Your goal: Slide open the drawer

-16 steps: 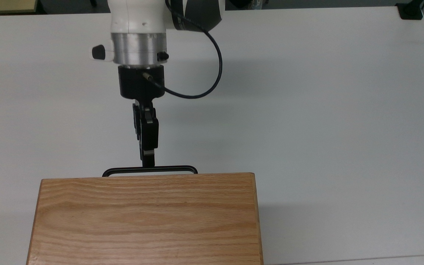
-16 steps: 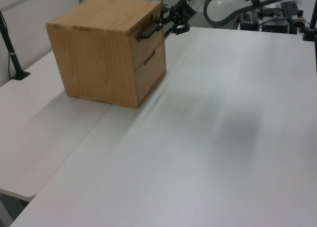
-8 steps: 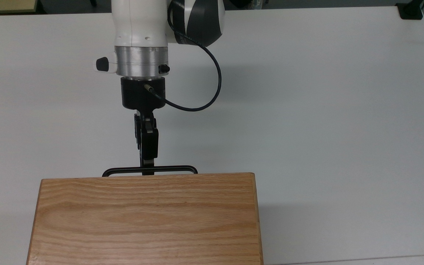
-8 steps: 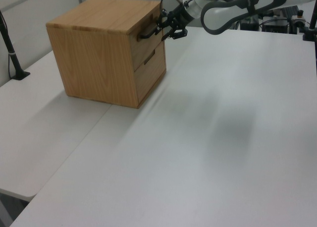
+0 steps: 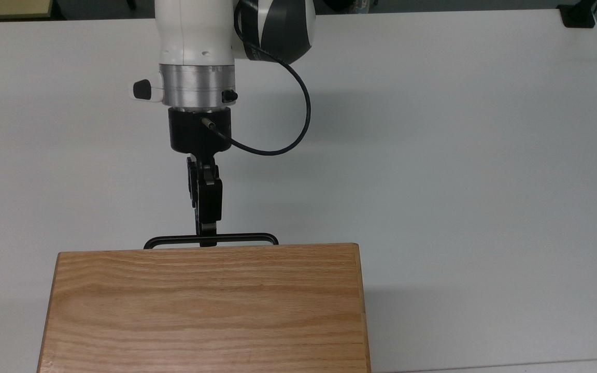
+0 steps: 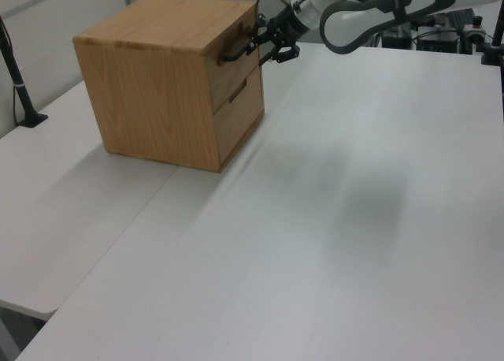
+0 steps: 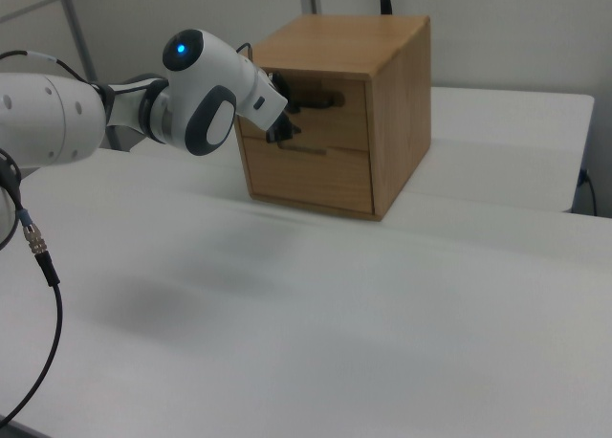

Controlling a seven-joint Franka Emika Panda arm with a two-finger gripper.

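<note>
A Franka arm reaches across a white table point(image 5: 459, 155) toward an oak cabinet point(image 6: 165, 85) with two drawers stacked in its front face. The upper drawer point(image 7: 325, 113) is the one being worked; it sits at the top of the cabinet front, flush with the face and not yet slid out. In the top view its thin black bar handle point(image 5: 241, 239) juts out just beyond the cabinet's top board point(image 5: 205, 311).

The gripper point(image 5: 208, 234) meets the handle near the middle of the bar, slightly toward the top view's left. One finger crosses over the bar, so the jaws appear to sit around it, one above and one below. Whether they are clamped tight on the bar or just resting around it cannot be told from these views.

The reach looks done. The pull is what remains: the drawer has to slide toward the arm's base.

Compared with a second ago, the gripper tip has advanced from just short of the bar to overlapping it. Over the last half second the wrist has edged back very slightly, but the handle and drawer show no movement.
</note>
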